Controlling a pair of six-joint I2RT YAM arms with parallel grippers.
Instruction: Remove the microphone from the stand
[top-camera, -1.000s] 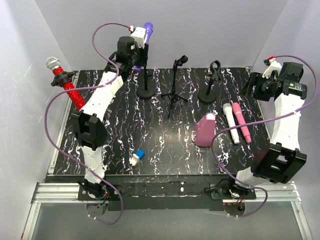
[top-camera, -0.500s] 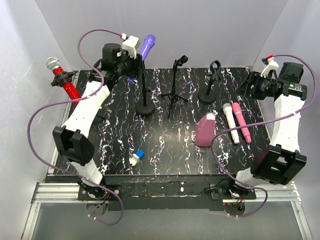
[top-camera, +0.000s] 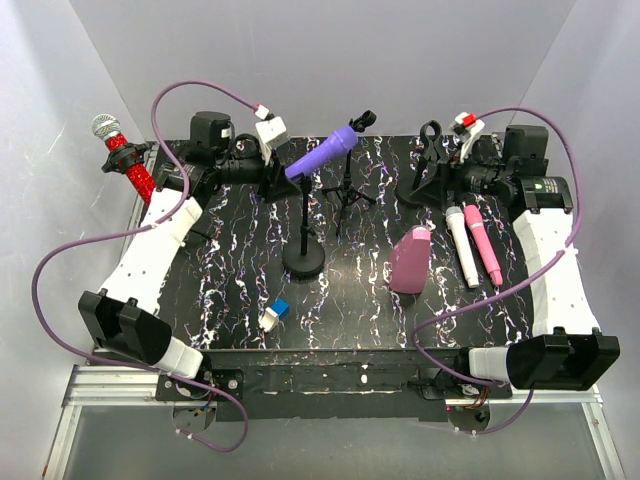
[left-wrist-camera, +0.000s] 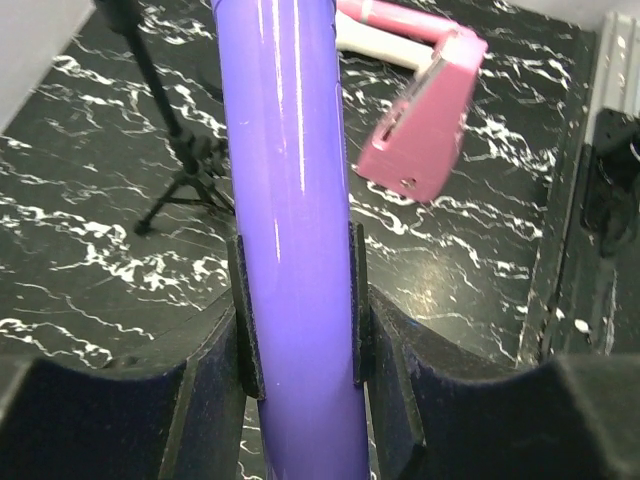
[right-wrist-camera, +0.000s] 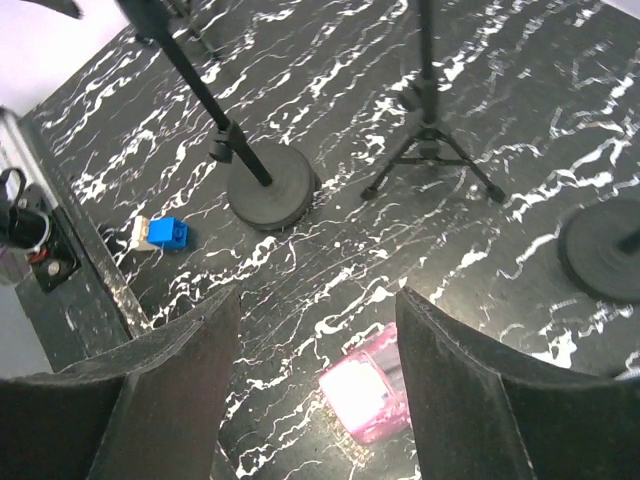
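Purple microphone (top-camera: 322, 152) is clamped in the left gripper (left-wrist-camera: 300, 330), apparently not yet off its stand (top-camera: 303, 262); bracing is needed from the right gripper (right-wrist-camera: 318, 340), jaws wide, empty.

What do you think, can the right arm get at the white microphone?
Probably yes: the right hand is open and empty, the white microphone lies uncovered near it, though the pink microphone crowds one side.

My left fingers (left-wrist-camera: 205, 420) are black, beside the glossy purple microphone (left-wrist-camera: 290, 200). The table (top-camera: 360, 300) is black, veined white like marble. At three o'clock, a pink microphone (top-camera: 482, 245) and a white microphone (top-camera: 461, 245); at ten, a glittery red microphone (top-camera: 138, 178).
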